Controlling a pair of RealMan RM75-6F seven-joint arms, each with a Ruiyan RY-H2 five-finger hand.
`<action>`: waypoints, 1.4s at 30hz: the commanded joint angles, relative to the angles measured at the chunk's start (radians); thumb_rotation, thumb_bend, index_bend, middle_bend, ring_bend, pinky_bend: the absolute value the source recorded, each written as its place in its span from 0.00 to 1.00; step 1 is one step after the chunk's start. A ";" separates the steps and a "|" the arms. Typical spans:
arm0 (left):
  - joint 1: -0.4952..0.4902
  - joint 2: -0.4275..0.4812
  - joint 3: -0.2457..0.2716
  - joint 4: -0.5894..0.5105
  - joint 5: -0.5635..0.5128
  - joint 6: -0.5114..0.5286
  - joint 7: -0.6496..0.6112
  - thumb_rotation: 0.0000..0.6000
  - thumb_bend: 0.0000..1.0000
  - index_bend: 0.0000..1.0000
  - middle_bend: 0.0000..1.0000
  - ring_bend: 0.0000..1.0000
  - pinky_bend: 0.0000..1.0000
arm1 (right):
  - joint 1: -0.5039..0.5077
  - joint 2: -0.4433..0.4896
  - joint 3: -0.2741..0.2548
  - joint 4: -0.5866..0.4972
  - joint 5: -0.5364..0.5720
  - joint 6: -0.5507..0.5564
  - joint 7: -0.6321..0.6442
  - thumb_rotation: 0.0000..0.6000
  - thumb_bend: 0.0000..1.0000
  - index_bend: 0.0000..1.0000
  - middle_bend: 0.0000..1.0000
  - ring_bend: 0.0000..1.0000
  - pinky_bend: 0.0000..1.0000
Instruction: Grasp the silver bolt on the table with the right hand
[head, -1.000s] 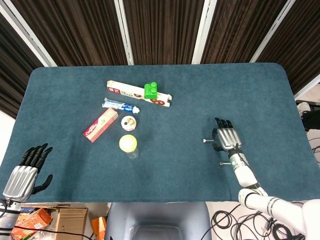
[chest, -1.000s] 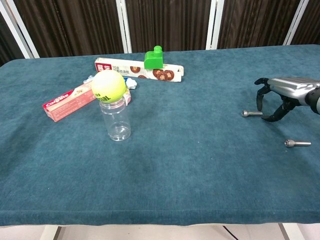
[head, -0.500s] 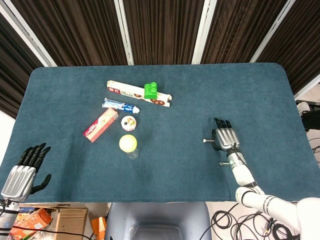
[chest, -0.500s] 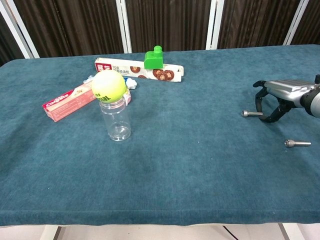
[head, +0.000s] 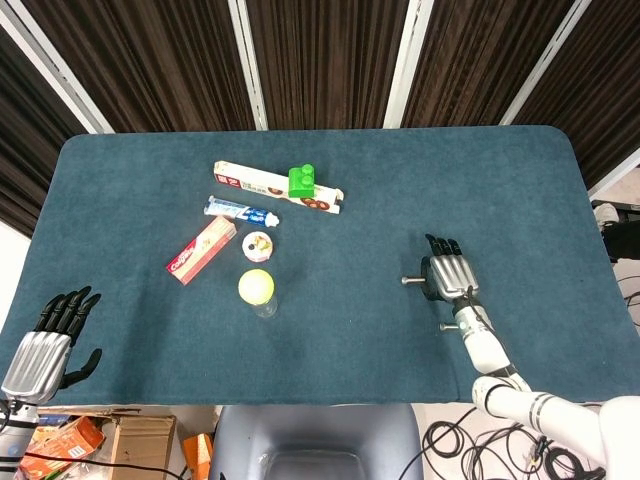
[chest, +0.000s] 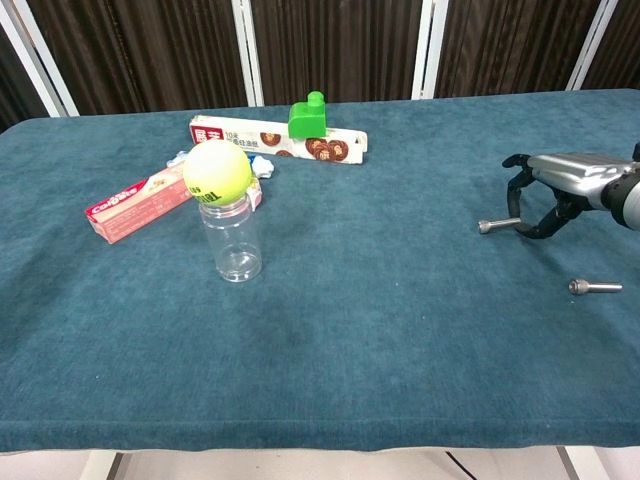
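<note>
My right hand (head: 447, 273) (chest: 560, 185) is at the right side of the table, palm down, fingers curled downward. A silver bolt (head: 410, 281) (chest: 497, 224) sticks out to the left from between its fingertips, pinched by its shank and tilted slightly off the cloth. A second silver bolt (head: 447, 326) (chest: 594, 287) lies flat on the cloth nearer the front edge, just beside my right forearm. My left hand (head: 45, 345) hangs off the front left corner of the table with its fingers spread and nothing in it; the chest view does not show it.
On the left half of the blue cloth table (head: 400, 190) are a clear jar (chest: 230, 245) topped by a yellow ball (chest: 217, 170), a pink box (chest: 135, 205), a toothpaste tube (head: 240, 210), a long cookie box (chest: 280, 138) and a green block (chest: 308, 117).
My right hand's fingers closed on the bolt's shank, and the bolt has shifted slightly left and tipped up from the cloth. The left hand has barely moved.
</note>
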 joint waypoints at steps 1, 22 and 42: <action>0.000 0.000 0.000 0.000 0.000 0.000 0.000 1.00 0.38 0.00 0.00 0.00 0.07 | -0.006 0.037 0.013 -0.062 -0.014 0.019 0.021 1.00 0.37 0.58 0.00 0.00 0.00; 0.007 0.011 -0.003 0.001 -0.001 0.015 -0.026 1.00 0.38 0.00 0.00 0.00 0.07 | 0.026 0.012 0.018 -0.073 0.022 0.020 0.001 1.00 0.37 0.45 0.00 0.00 0.00; 0.011 0.009 -0.002 -0.002 0.006 0.021 -0.021 1.00 0.38 0.00 0.00 0.00 0.08 | -0.154 0.202 -0.153 -0.269 -0.151 0.201 0.008 1.00 0.33 0.39 0.00 0.00 0.00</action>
